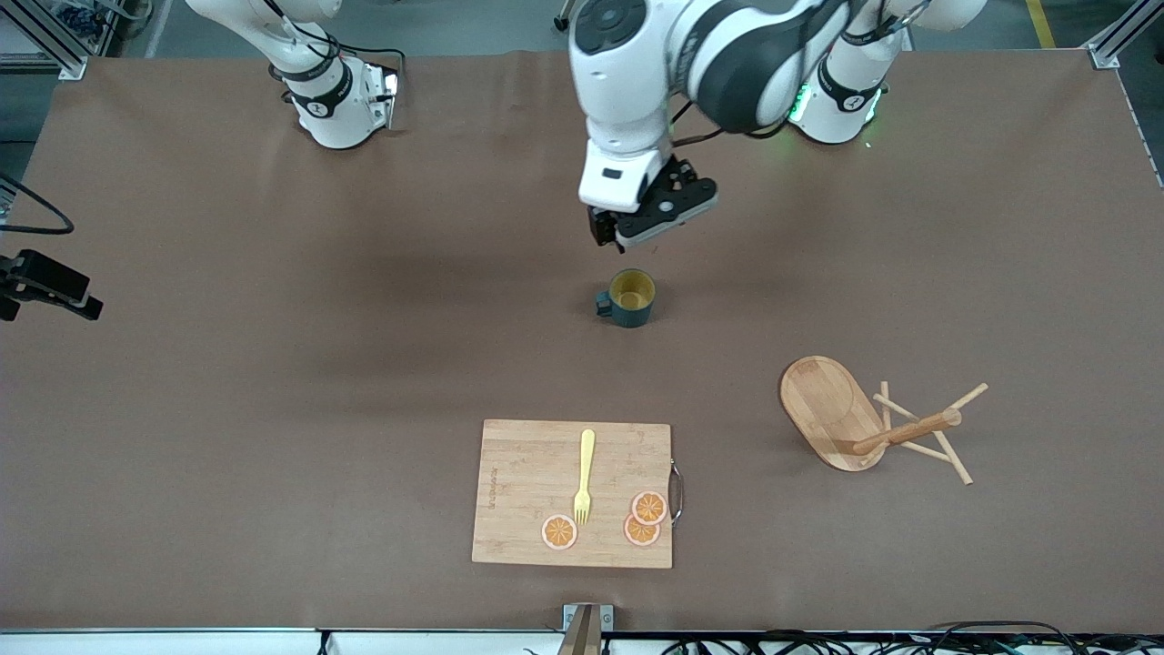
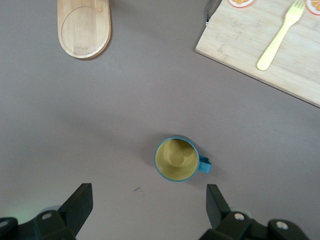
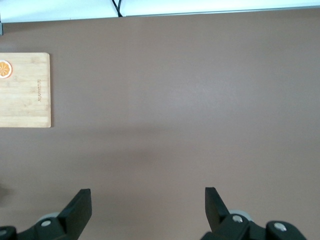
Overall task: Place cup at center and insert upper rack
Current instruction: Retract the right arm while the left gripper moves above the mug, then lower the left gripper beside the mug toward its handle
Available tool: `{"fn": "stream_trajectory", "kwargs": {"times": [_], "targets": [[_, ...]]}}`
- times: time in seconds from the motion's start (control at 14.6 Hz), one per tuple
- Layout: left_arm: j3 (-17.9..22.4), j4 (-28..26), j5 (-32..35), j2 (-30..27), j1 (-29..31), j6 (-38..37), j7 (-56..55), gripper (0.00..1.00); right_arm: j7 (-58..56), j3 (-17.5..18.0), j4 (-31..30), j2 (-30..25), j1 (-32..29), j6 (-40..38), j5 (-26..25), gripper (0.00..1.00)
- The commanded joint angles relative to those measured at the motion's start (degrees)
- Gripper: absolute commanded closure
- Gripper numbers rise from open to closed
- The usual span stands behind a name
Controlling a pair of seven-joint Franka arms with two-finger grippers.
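Front view shows the brown table (image 1: 273, 364) as the largest thing, and the two arms come from its upper edge. The left gripper (image 1: 647, 218) hangs in the air above the table, over the cup (image 1: 629, 297), with its fingers (image 2: 80, 202) spread wide and holding nothing. The right gripper (image 3: 145, 210) is also spread and empty; this arm waits at its own end of the table.

The cutting board (image 1: 573, 491) lies nearest to the front camera and carries a yellow fork (image 1: 584, 476) and three orange slices (image 1: 648, 507). The upper rack (image 1: 868, 423) stands upright toward the left arm's end, well apart from the cup.

The cup stands upright near the middle of the table, and it is empty inside. The cup seems already placed, so the next step is probably the rack. A good grasp would be on its central post.
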Motion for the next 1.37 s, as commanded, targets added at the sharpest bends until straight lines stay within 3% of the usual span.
{"fn": "stream_trajectory", "kwargs": {"times": [0.0,0.27,0.41,0.82,1.3], "targets": [[0.1,0.8,5.79,4.45,-3.74,0.66,-8.52,0.0,-0.55,0.56,-8.9,-5.91,-0.25,2.85,-0.77,0.0],[0.19,0.89,12.54,9.02,-8.48,2.85,-17.39,0.0,-0.55,0.82,-17.09,-10.84,0.11,6.9,-1.99,0.0],[0.1,0.98,15.82,11.31,-10.07,4.52,-22.23,0.0,-0.55,0.91,-17.71,-11.89,1.24,6.55,-4.1,0.0],[0.19,0.45,21.17,13.95,-15.43,7.25,-24.19,0.0,-0.29,0.47,-21.23,-14.62,0.81,6.55,-2.97,0.0],[0.1,-9.12,40.67,15.8,-20.0,11.91,-37.88,0.0,-0.29,0.56,-20.97,-14.28,0.99,6.11,-3.14,0.0]]}}
